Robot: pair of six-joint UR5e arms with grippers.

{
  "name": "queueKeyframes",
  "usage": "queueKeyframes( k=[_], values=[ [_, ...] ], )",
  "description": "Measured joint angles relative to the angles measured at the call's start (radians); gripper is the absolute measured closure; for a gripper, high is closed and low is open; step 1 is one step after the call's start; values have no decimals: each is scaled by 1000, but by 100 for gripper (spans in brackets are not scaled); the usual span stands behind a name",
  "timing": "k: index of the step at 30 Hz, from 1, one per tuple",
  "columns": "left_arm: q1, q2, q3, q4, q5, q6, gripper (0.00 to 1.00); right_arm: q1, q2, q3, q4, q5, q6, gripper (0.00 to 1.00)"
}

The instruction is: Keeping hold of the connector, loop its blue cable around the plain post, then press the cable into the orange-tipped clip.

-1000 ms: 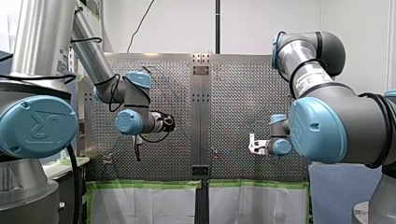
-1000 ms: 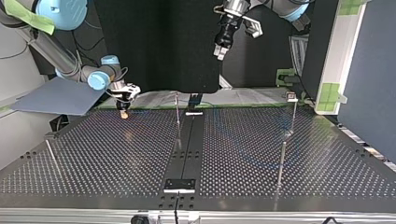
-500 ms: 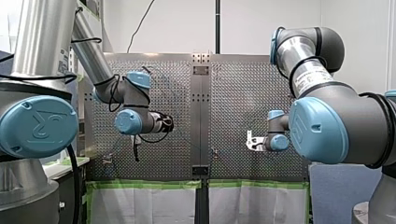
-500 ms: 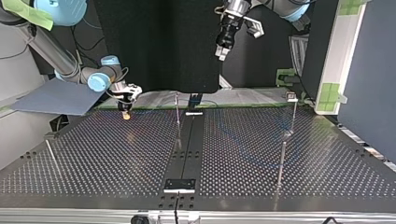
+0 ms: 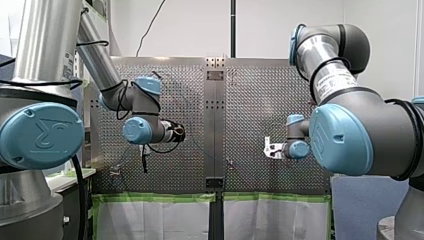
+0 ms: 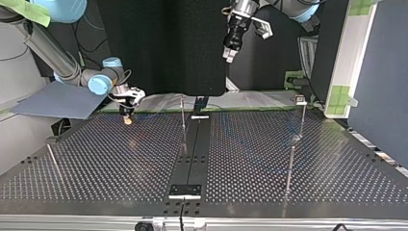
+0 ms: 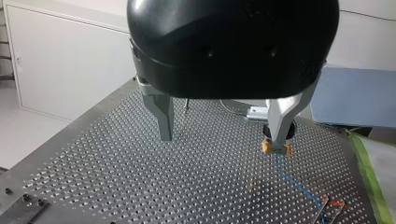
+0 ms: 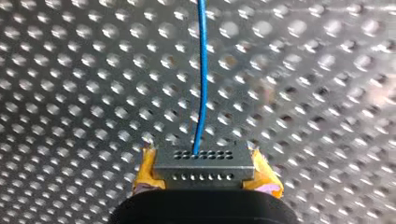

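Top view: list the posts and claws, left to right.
From the left: leaning rod → right claw → middle post → left claw → near post → capped post.

UR logo embossed on my left arm's blue joint cap (image 5: 40, 135).

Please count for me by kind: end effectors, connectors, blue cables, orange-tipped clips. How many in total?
End effectors: 2 (left end effector, right end effector)
Connector: 1
Blue cable: 1
Orange-tipped clip: 1
Total: 5
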Motion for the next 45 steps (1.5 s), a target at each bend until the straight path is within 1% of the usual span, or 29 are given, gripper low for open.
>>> queueKeyframes(
  k=[3, 4, 7, 11, 15, 19, 22, 45],
  values=[
    [1, 0, 0, -1, 0, 0, 0, 2, -18, 25, -20, 25, 2, 100],
    [1, 0, 0, -1, 0, 0, 0, 5, -22, 35, -28, 41, 3, 100],
    [1, 0, 0, -3, 1, 5, 0, 8, -25, 44, -31, 69, 9, 100],
    [1, 0, 0, -2, 0, 10, 0, 11, -26, 47, -29, 87, 15, 100],
    [2, 0, 0, 1, -2, 10, 0, 13, -26, 48, -29, 88, 18, 100],
    [3, 0, 0, -1, -10, 11, 0, 14, -26, 47, -42, 85, 27, 100],
    [4, -1, 0, -1, -14, 11, 0, 15, -26, 47, -46, 84, 31, 100],
    [4, -1, 0, -2, -15, 11, 0, 15, -26, 47, -48, 84, 32, 100]
  ],
)
